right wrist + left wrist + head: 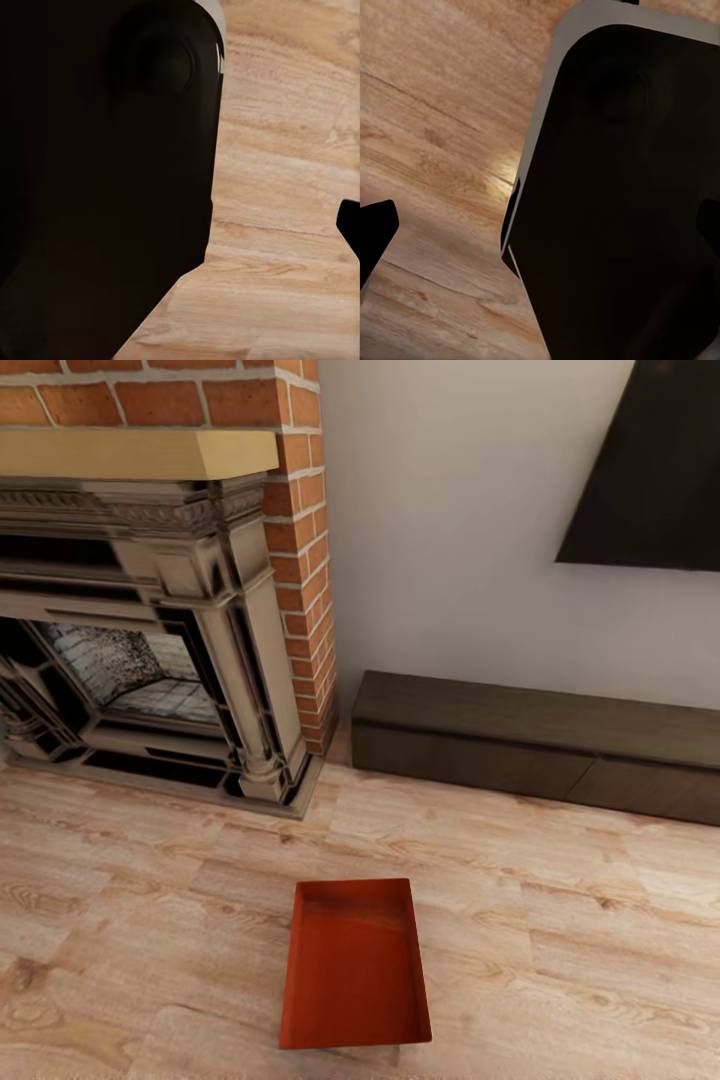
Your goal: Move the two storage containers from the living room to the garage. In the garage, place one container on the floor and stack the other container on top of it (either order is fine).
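One orange-red rectangular open-top plastic storage container (pixel 354 963) is seen on the light wood-plank floor (pixel 560 920) of the living room, well in front of the long dark low bench (pixel 530 745) and right of the ornate fireplace (pixel 150 650). Arms are tucked; dark robot bodywork (pixel 622 202) is seen in both wrist views, with plank floor beyond. Whether the fingers are apart or together cannot be told. Risk judged: the container lies low and close in; a descent begun without alignment could nudge or tip it.
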